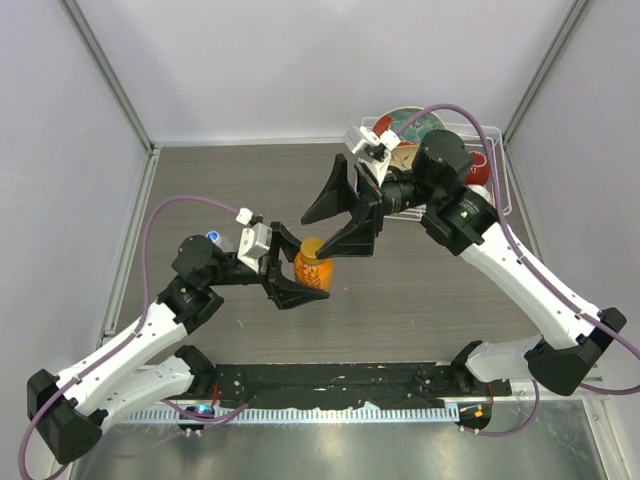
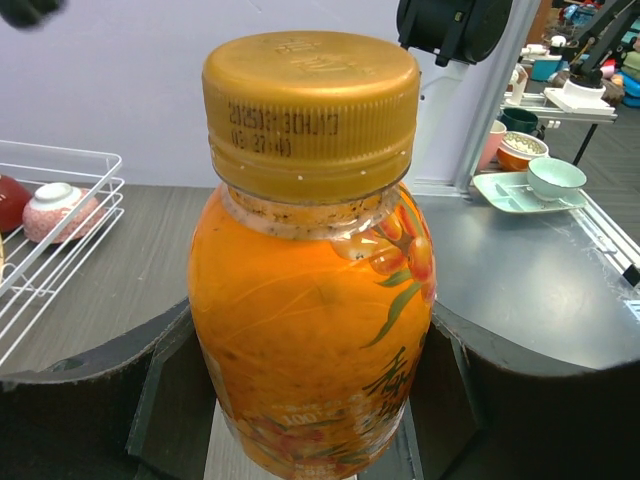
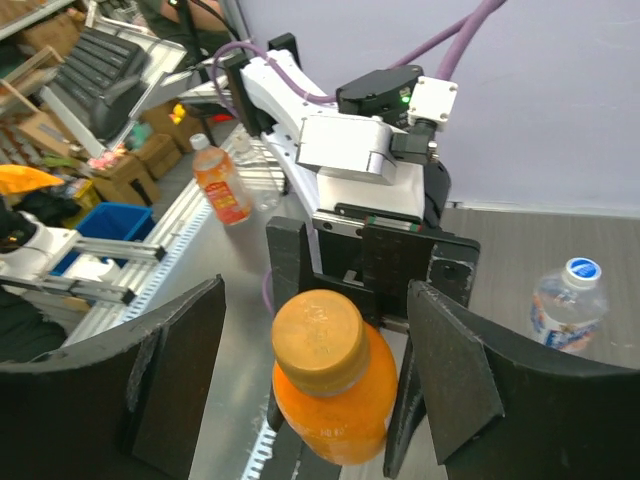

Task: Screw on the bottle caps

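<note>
My left pincer (image 1: 309, 267) clamps the bottle (image 2: 310, 330). My right pincer (image 3: 315, 375) gapes apart, the cap (image 3: 318, 330) just beyond its fingertips. Closing off-centre could tilt and cross-thread it, or twist the bottle loose.

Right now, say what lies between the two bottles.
Top view: the left pincer and its white camera. It grips the orange bottle; the water bottle stands just behind the camera.
</note>
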`<move>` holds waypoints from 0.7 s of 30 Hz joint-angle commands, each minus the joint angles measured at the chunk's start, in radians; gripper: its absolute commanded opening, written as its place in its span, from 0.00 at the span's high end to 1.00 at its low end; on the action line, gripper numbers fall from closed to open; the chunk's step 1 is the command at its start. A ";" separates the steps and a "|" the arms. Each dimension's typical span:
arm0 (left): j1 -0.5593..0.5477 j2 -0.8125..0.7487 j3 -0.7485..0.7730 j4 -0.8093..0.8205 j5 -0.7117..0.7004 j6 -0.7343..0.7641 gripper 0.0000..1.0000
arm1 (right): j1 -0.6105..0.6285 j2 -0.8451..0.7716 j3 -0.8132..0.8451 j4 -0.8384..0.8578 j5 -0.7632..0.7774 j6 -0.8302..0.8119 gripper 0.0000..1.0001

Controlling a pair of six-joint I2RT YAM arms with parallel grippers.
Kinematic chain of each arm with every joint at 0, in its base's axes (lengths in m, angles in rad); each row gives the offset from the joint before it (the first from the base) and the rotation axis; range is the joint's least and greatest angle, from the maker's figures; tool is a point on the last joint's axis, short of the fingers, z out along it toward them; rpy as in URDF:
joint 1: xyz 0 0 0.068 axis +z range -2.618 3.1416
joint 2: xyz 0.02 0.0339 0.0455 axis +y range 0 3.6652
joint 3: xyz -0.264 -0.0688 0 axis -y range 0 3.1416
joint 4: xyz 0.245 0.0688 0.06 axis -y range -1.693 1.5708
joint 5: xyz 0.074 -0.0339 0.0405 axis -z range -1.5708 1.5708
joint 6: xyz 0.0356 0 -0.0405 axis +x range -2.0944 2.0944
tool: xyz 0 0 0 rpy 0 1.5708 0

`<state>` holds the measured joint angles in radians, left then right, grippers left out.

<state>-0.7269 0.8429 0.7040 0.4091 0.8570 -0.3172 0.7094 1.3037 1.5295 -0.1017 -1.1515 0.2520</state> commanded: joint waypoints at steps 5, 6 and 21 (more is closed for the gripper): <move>-0.022 0.018 0.045 0.088 -0.009 -0.025 1.00 | 0.019 -0.003 -0.060 0.310 -0.102 0.207 0.23; -0.020 0.019 0.043 0.091 -0.018 -0.023 1.00 | 0.022 -0.003 -0.065 0.309 -0.103 0.204 0.23; -0.022 0.001 0.038 0.097 -0.039 -0.036 1.00 | 0.053 0.025 -0.094 0.313 -0.116 0.196 0.28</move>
<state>-0.7448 0.8627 0.7048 0.4473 0.8295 -0.3386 0.7536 1.3270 1.4357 0.1661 -1.2549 0.4332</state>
